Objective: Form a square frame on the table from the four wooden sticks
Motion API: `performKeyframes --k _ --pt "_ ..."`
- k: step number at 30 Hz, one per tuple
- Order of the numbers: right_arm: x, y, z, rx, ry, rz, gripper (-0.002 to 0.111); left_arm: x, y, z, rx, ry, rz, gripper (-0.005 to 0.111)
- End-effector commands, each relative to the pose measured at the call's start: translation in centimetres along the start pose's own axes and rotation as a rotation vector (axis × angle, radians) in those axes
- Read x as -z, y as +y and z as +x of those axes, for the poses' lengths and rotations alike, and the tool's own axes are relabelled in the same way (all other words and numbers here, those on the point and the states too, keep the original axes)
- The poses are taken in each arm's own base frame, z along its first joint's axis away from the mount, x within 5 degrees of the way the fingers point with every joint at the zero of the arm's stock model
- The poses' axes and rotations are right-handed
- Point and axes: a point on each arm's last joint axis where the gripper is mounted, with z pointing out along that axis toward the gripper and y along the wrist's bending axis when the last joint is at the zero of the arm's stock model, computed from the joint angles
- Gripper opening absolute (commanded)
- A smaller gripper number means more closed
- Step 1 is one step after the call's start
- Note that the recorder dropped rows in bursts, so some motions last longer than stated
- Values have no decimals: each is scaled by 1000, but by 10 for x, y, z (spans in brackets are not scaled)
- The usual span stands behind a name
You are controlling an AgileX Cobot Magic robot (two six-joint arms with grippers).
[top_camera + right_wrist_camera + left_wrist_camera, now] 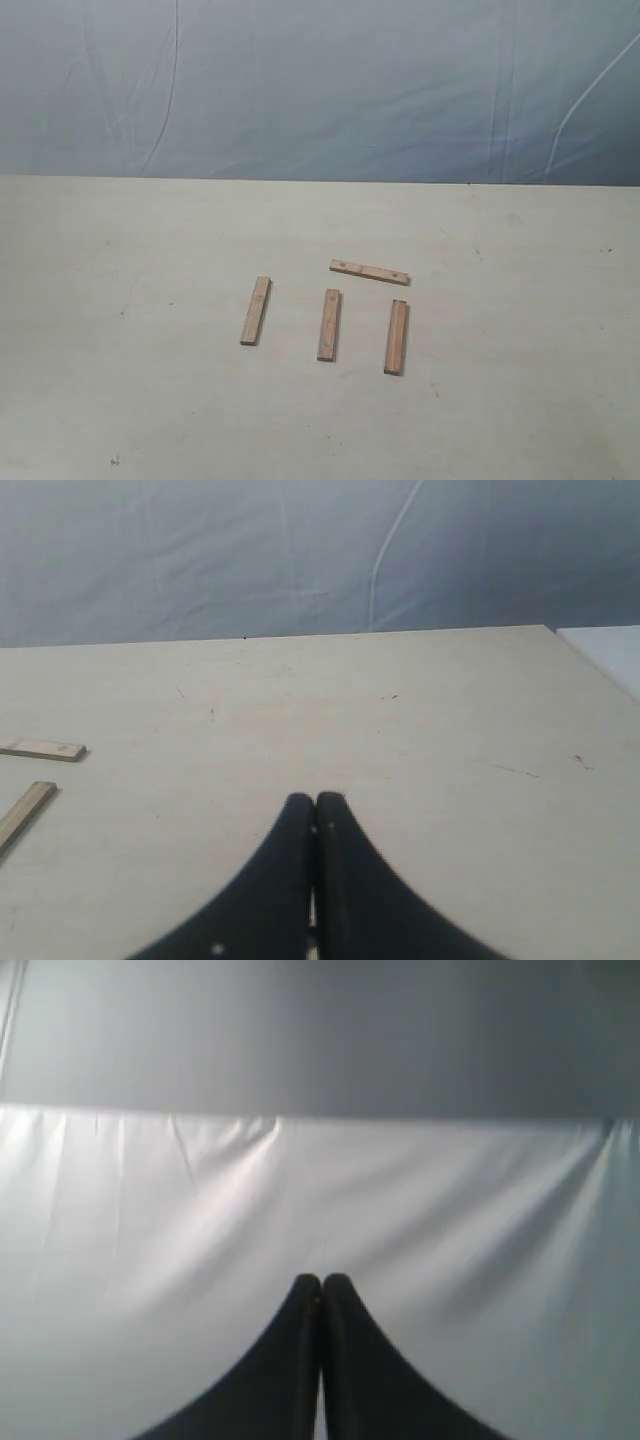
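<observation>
Four wooden sticks lie apart on the table [120,400] in the exterior view. Three run near to far: a left stick [256,311], a middle stick [328,325] and a right stick [396,337]. A fourth stick [370,272], with dark holes near its ends, lies crosswise behind the middle and right ones. No square frame is formed. Neither arm shows in the exterior view. My left gripper [321,1280] is shut and empty, facing only pale sheet. My right gripper [316,798] is shut and empty over the table, with two sticks [42,748] [24,814] off to one side.
A blue-grey creased backdrop sheet [320,90] hangs behind the table's far edge. In the right wrist view the table's corner and side edge [590,665] show, with a white surface [610,645] beyond it.
</observation>
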Motion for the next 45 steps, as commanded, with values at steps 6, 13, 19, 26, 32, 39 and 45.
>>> performKeyframes --k 6,13,19,26,32,39,45 --pt "0 0 -1 4 -10 -2 -1 -77 21 84 -240 940 -175 0" --pt "0 0 -1 4 -9 -1 -1 -109 -27 152 -160 1456 202 0" --pt "0 0 -1 4 -9 -1 -1 -111 -62 240 57 1718 304 10" --pt "0 0 -1 4 -9 -1 -1 -106 -82 330 233 1771 277 51" --pt "0 0 -1 4 -6 -1 -1 -108 -84 371 276 1780 172 53" --pt "0 0 -1 4 -6 -1 -1 -114 -97 402 213 1841 93 53" --pt "0 0 -1 4 -6 -1 -1 -118 -120 418 145 1847 93 53"
